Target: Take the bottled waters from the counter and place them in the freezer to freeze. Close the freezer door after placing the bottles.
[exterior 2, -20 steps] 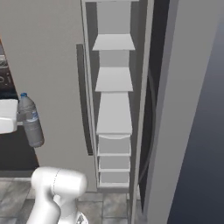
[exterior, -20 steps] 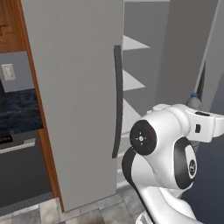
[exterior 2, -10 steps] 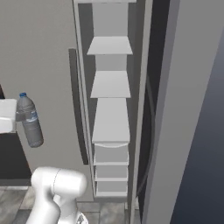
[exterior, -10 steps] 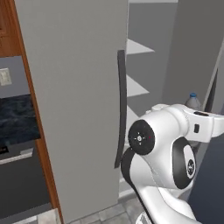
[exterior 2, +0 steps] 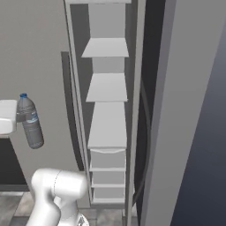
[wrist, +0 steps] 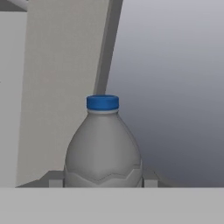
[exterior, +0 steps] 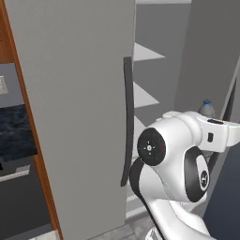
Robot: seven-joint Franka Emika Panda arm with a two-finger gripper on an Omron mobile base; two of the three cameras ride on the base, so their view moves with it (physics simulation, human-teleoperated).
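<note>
One grey-clear bottle (exterior 2: pixel 30 120) with a blue cap is pinched upright in my end effector (wrist: pixel 103 183) beside the open freezer (exterior 2: pixel 108 110), not yet on its white shelves, and the door remains to close.

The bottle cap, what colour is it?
Blue. The cap sits on a grey-clear bottle, and it shows best in the hand view.

Brown wood cupboard edge (exterior: pixel 41 173) at left, grey tile floor (exterior 2: pixel 15 205).
</note>
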